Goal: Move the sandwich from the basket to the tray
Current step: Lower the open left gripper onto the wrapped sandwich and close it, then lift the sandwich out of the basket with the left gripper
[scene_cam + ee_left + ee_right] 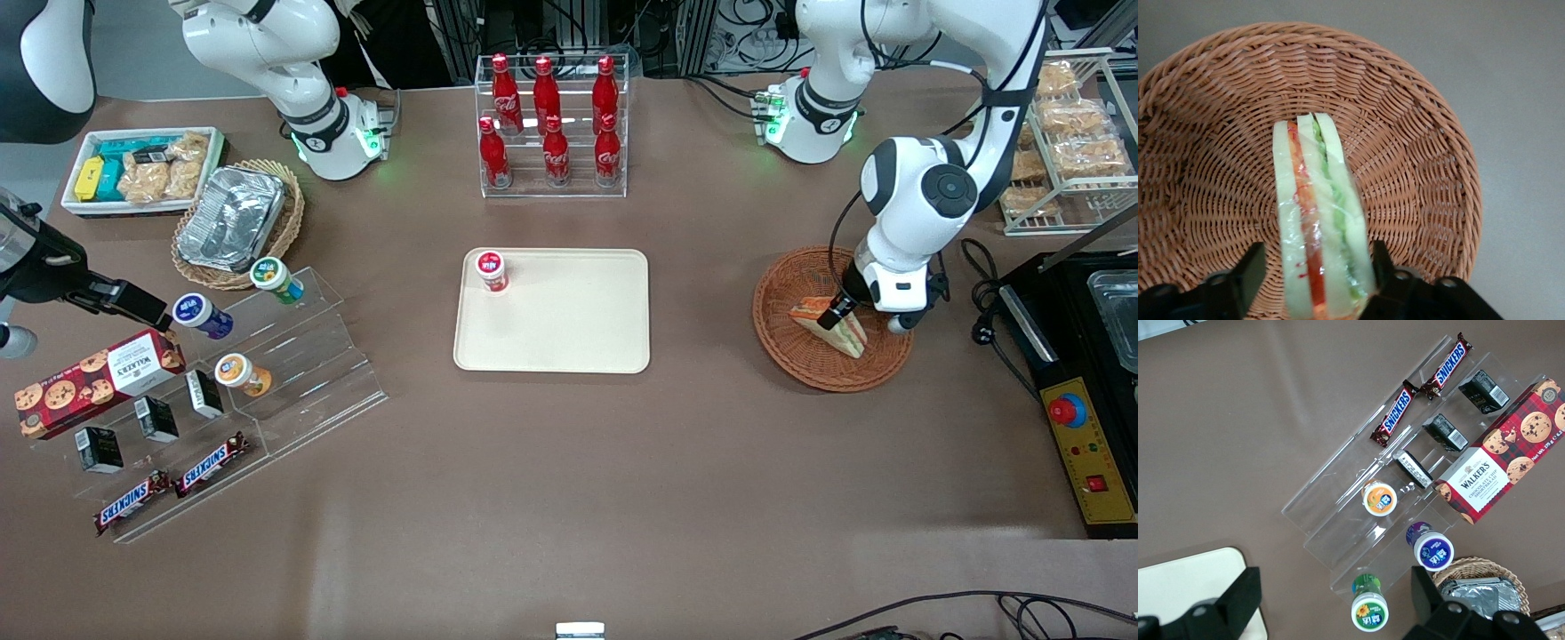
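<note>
The sandwich (852, 338) is a white-bread wedge with red, orange and green layers. It stands on edge in the reddish-brown wicker basket (775, 298), toward the working arm's end of the table. My left gripper (840, 313) is down in the basket, open, with its jaws either side of the sandwich. In the left wrist view the sandwich (1313, 193) runs between the two black fingers (1250, 270) over the basket weave (1211, 153). One finger touches the bread; the other stands a little off it. The cream tray (569, 324) lies at the table's middle.
A red-lidded cup (491, 269) stands on a tray corner. A clear rack of red bottles (551, 129) stands farther from the camera than the tray. A black appliance (1080, 356) sits beside the basket at the table's edge. A clear stepped snack stand (222, 382) is toward the parked arm's end.
</note>
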